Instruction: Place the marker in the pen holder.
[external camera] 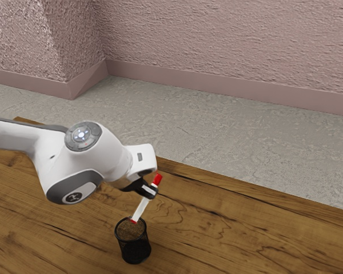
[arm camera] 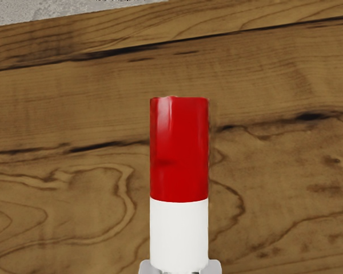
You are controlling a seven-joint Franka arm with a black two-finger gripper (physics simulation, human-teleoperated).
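"Standing nearest is what?"

"The holder, black and round. It is set upright on the counter, with its open top turned up."

"And the marker?"

"It is held at a slant, its lower tip brought to the holder's mouth, near the rim. Whether the tip has been let in below the rim cannot be told. The upper red end is tipped toward the exterior view's right."

"What is seen of the claw?"

"It is closed to the marker's width. In the wrist view the white barrel is pinched from both sides, below the red end; nothing else is seen to be gripped."

"Can its height be judged?"

"Only that it is held above the holder, clear of the counter. It is carried by the white arm, brought in from the exterior view's left."

"And farther off?"

"Past the counter's dark-streaked edge, a grey floor is seen, then a pinkish baseboard and a rough pink wall, by which the background is closed."
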